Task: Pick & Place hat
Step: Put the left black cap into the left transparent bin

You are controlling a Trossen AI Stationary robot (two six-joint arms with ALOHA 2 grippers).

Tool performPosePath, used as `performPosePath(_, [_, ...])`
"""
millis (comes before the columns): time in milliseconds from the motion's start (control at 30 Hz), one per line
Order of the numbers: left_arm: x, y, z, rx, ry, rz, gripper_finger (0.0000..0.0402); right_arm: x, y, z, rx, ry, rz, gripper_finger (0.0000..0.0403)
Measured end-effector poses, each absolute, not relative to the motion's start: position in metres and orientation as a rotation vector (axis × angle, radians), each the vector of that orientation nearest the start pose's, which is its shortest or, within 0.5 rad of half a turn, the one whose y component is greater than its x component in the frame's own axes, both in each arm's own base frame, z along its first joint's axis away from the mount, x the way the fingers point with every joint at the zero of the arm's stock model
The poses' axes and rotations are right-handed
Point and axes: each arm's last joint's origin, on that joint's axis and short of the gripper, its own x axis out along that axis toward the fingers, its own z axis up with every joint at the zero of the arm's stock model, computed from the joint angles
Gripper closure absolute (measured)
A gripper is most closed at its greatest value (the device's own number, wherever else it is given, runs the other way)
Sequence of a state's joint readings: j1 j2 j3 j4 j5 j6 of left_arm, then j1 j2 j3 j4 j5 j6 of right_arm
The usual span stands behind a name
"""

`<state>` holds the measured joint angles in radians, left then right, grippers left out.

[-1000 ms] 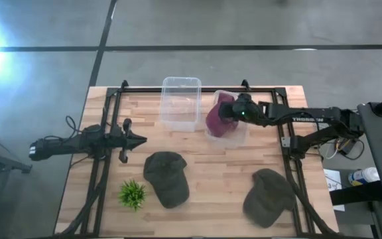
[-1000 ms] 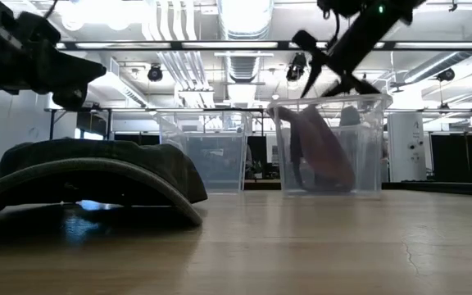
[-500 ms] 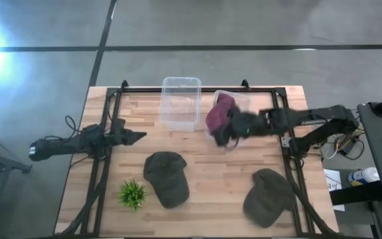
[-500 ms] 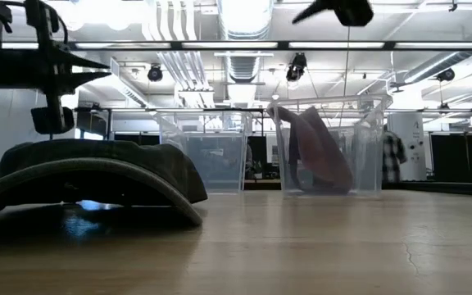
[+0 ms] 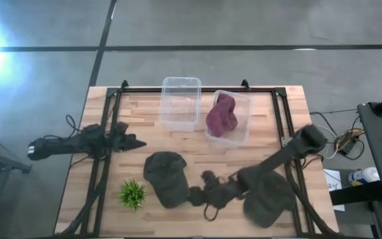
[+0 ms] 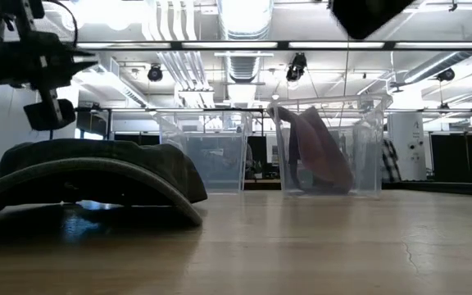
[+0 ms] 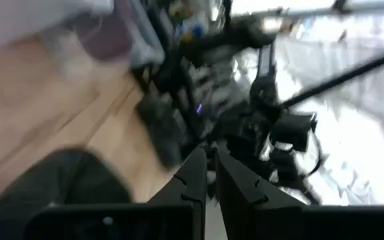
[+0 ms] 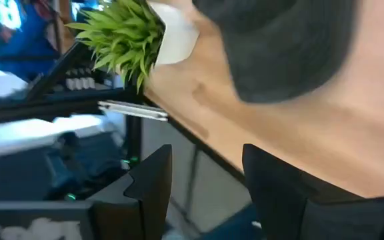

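Note:
A maroon hat [image 5: 222, 114] lies crumpled in the right clear bin [image 5: 243, 126], leaning against its wall [image 6: 322, 152]. One dark green cap [image 5: 166, 177] rests brim-down on the table near the middle [image 6: 88, 176]; a second dark cap [image 5: 268, 196] lies by the near right edge. My right gripper [image 5: 197, 196] hangs well above the table between the two caps, open, with the first cap [image 8: 285, 47] just ahead of its fingers [image 8: 149, 187]. My left gripper [image 5: 135, 141] waits shut at the table's left [image 7: 209, 180], pointing right.
An empty clear bin [image 5: 181, 101] stands beside the hat's bin at the far edge. A small green plant in a white pot [image 5: 132, 194] [image 8: 122, 37] sits near the near left corner. Black frame rails [image 5: 102, 166] run along both table sides.
My right gripper has swung from above the maroon hat's bin toward the near edge, ending between the two dark caps. The maroon hat has stayed in its bin. My left gripper has turned about its wrist in place.

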<state>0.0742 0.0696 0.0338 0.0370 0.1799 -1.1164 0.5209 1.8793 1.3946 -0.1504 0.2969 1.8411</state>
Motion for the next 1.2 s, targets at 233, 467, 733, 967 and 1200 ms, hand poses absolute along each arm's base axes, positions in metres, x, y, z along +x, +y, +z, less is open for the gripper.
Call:
performPosePath(233, [0.103, -0.002, 0.165, -1.073, 0.202, -0.182, 0.0374, 0.409, 0.24, 0.163, 1.691, 0.592, -0.495, 0.022])
performPosePath(467, [0.105, -0.002, 0.163, -0.958, 0.228, -0.211, 0.0374, 0.438, 0.256, 0.136, 1.739, 0.455, -0.568, 0.0218])
performPosePath(733, [0.107, -0.003, 0.158, -0.79, 0.274, -0.215, 0.0374, 0.445, 0.245, 0.142, 1.624, 0.269, -0.803, 0.0218])
performPosePath(967, [0.112, -0.003, 0.146, -0.725, 0.395, -0.217, 0.0374, 0.456, 0.224, 0.147, 1.581, 0.246, -0.879, 0.0218])
performPosePath(1200, [0.116, -0.002, 0.139, -0.691, 0.462, -0.185, 0.0374, 0.449, 0.229, 0.143, 1.569, 0.352, -0.913, 0.0218])
